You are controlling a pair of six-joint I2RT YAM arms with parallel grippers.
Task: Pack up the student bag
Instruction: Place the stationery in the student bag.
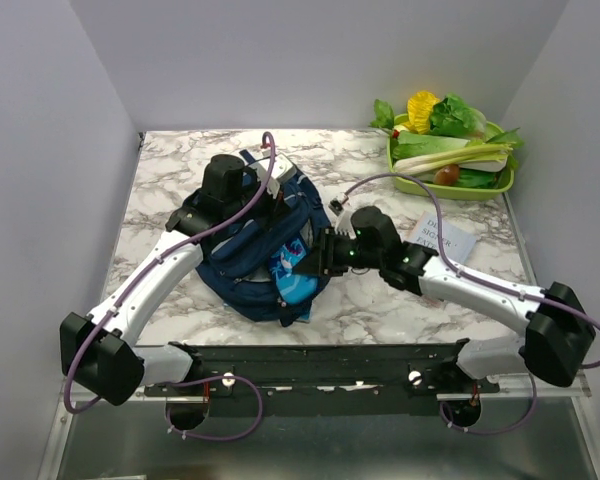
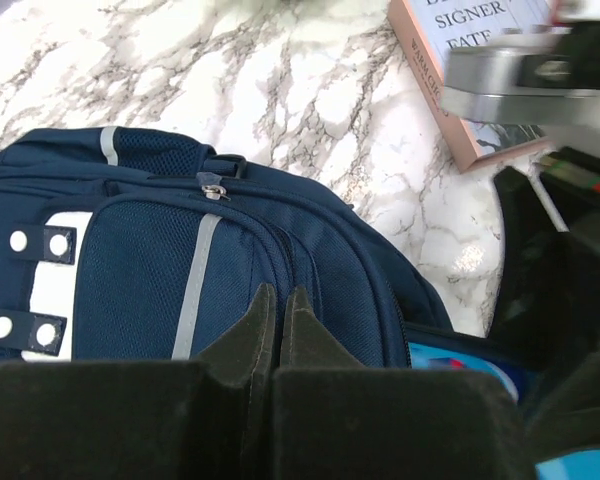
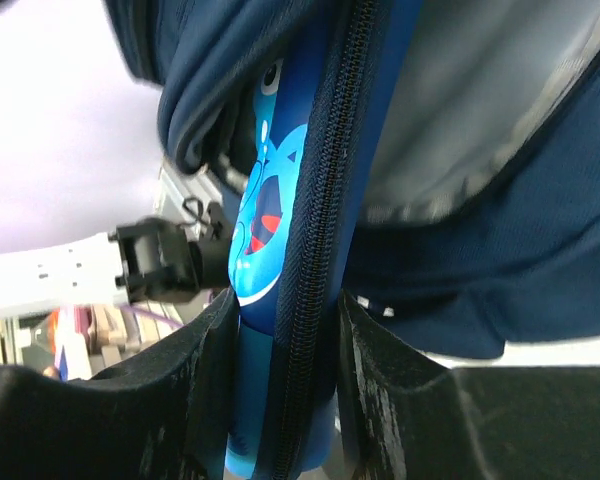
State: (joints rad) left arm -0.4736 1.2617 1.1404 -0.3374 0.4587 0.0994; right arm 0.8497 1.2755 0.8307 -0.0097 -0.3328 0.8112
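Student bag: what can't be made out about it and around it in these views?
Student bag interior: top external, left hand and right hand cover the opening.
Blue case: right wrist, zipper crosses it; which one the right hand clamps is unclear.
Book title: left wrist, cut by the frame edge.

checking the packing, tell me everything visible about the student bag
The student bag is navy fabric with a grey stripe, white dotted patches and zips. It lies on the marble table, main compartment open. The right hand clamps its zip edge together with a blue case poking from the opening; the left hand, shut, is at its front pocket.
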